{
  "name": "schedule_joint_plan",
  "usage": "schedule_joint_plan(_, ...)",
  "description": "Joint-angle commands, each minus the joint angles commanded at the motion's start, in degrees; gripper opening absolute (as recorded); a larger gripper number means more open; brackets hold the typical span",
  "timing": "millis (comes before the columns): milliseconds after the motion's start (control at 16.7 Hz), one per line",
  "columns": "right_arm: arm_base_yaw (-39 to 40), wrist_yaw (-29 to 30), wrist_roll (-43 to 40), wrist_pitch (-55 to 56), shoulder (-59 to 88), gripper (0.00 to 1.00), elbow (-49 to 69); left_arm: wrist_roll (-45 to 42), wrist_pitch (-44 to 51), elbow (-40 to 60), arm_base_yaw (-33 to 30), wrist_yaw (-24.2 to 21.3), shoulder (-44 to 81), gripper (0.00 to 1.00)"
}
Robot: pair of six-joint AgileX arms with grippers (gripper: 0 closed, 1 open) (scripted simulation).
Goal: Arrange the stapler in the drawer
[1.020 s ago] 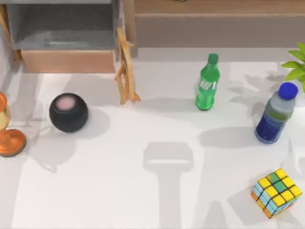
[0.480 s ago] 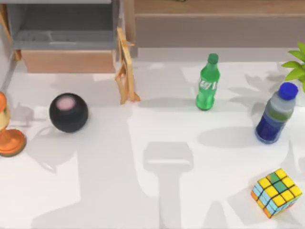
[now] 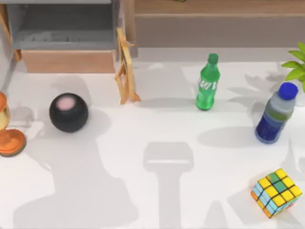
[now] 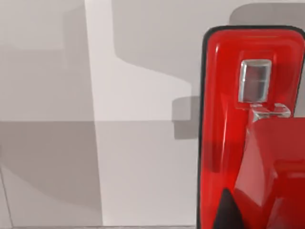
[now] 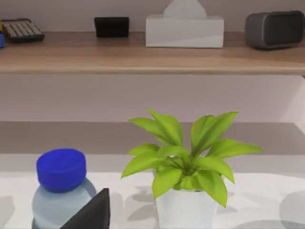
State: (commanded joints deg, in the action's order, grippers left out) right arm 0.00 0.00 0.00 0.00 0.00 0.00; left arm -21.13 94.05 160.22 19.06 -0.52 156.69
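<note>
Red stapler point(image 4: 224, 124) above white table point(image 4: 119, 143)

black ball point(image 3: 68, 112) | green bottle point(image 3: 208, 83) | blue-capped bottle point(image 3: 276, 114) | cube point(image 3: 276, 192) | plant point(image 5: 183, 162)

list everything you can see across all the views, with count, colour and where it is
drawer: 1, grey inside with tan front, top view's far left, open
stapler: 1, bright red, close under the left wrist camera
black ball: 1, black with pink spot, left, in front of the drawer
hourglass: 1, orange, left edge
wooden stand: 1, tan, beside the drawer's right corner
green bottle: 1, upright, centre-right
blue-capped bottle: 1, upright, right
puzzle cube: 1, multicoloured, near right
potted plant: 1, green in white pot, far right
shelf: 1, brown, along the back, holding calculator, tissue box, speaker
</note>
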Motion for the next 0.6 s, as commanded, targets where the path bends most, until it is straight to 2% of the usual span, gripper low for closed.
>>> schedule_joint_plan(300, 0.00, 0.00, 0.00, 0.00, 0.00, 1.00, 0.00, -0.09, -0.57, -0.70, -0.22, -0.07, -0.24, 0.00)
schedule_joint_plan(600, 0.00, 0.00, 0.00, 0.00, 0.00, 1.00, 0.00, -0.01, -4.32, -6.61, -0.17, 0.48, -2.32, 0.00)
